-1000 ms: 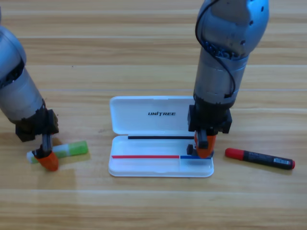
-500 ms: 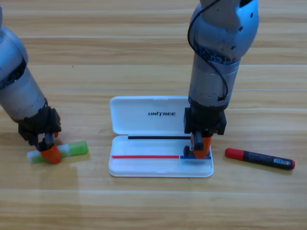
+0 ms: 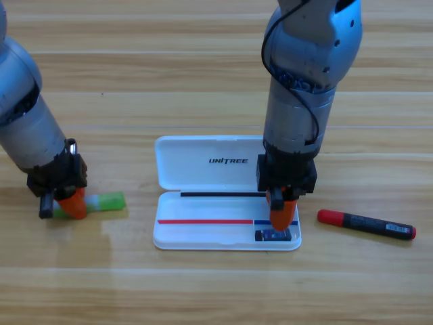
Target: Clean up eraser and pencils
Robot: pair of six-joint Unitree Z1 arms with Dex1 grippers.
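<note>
The light-green pencil lies left of the case, and my left gripper has come down over its left part and is shut on it, hiding its white end. The eraser, small and black with white markings, lies in the lower right compartment of the open white case. My right gripper points down with its orange tips just above the eraser. The black pencil with a red cap rests on the table right of the case, untouched.
The case's lid lies open and flat towards the back, marked UNITREE. The right arm stands tall over the case's right end. The left arm leans in from the left edge.
The right gripper lowered the eraser into the case's lower right compartment, where it now lies flat. The left gripper closed on the green pencil, which shifted slightly up and right.
</note>
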